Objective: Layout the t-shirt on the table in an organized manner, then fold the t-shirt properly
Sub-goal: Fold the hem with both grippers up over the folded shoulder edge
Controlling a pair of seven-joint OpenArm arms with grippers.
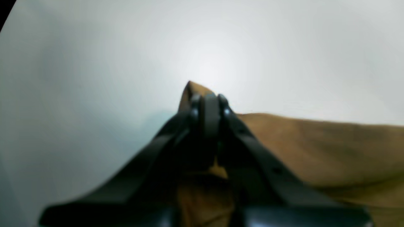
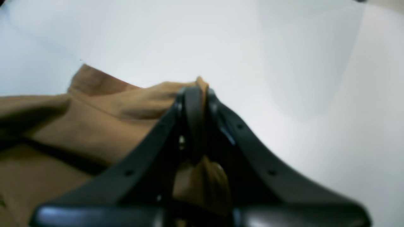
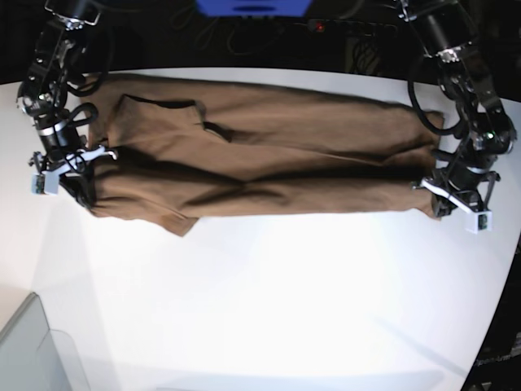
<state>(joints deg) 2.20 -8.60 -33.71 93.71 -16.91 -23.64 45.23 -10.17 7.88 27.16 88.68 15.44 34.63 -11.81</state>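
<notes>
The t-shirt (image 3: 260, 155) lies stretched across the far half of the white counter (image 3: 285, 301), each end pinched in a closed claw: right claw (image 3: 81, 195) at the scene's left, left claw (image 3: 435, 204) at its right.

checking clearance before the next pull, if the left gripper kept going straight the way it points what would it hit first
The left gripper, shut on the t-shirt, points past the shirt's pinched corner. Beyond it only bare table shows, so likely the tabletop, though depth is unclear.

A robotics lab bench: two black robot arms over a bare white table (image 3: 285, 285), dark cabling behind.
</notes>
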